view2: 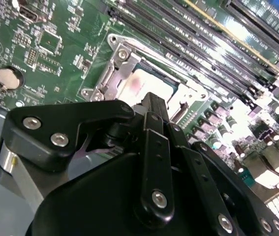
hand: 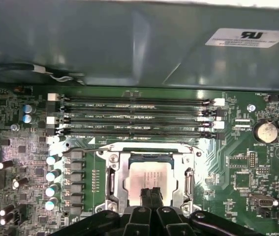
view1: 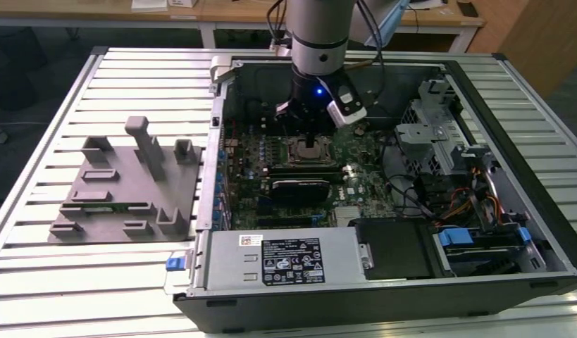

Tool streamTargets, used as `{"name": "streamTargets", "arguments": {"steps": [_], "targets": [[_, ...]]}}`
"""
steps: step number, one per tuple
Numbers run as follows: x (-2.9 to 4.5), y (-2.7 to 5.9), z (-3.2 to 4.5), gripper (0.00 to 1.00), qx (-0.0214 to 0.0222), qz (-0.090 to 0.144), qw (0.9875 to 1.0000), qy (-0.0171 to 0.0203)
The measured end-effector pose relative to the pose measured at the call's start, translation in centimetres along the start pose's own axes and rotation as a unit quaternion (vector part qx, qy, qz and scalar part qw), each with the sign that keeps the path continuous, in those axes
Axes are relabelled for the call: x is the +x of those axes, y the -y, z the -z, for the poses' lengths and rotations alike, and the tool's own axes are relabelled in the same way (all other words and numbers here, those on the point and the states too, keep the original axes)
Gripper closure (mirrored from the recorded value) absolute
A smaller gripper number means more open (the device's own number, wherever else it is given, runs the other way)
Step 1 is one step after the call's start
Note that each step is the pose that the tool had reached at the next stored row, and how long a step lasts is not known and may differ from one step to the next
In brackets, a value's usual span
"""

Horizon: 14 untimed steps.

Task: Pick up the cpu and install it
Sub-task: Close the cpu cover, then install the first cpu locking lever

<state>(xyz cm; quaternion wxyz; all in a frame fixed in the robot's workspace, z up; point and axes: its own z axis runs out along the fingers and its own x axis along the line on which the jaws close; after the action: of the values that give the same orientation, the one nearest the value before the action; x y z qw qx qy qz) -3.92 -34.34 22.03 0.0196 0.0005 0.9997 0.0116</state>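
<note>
The cpu (hand: 151,178) is a pale silver square lying flat in its metal-framed socket (hand: 113,172) on the green motherboard; it is also seen in the second wrist view (view2: 146,84) and the exterior view (view1: 316,148). My gripper (hand: 150,195) hangs straight over it inside the open computer case, its two black fingers pressed together. Their tips sit at the lid's near edge, touching or just above it. In the second wrist view the fingertips (view2: 154,101) cover part of the lid. In the exterior view the gripper (view1: 312,137) stands just over the socket.
Several memory slots (hand: 134,118) run beside the socket, and a coin battery (hand: 265,131) lies off to one side. The case holds a power supply (view1: 283,257) in front and a drive cage (view1: 439,120) on the exterior view's right. A grey fixture tray (view1: 119,190) sits outside on the slatted table.
</note>
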Motion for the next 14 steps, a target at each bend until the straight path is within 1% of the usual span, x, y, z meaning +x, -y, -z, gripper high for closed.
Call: {"name": "streamTargets", "arguments": {"steps": [2, 7, 14], "targets": [[-0.01, -0.01, 0.10, 0.89, 0.0001, 0.000, 1.0000, -0.0001], [-0.03, -0.02, 0.74, 0.89, 0.0000, 0.000, 1.0000, 0.0000], [-0.03, -0.02, 0.77, 0.89, 0.0000, 0.000, 1.0000, 0.0000]]}}
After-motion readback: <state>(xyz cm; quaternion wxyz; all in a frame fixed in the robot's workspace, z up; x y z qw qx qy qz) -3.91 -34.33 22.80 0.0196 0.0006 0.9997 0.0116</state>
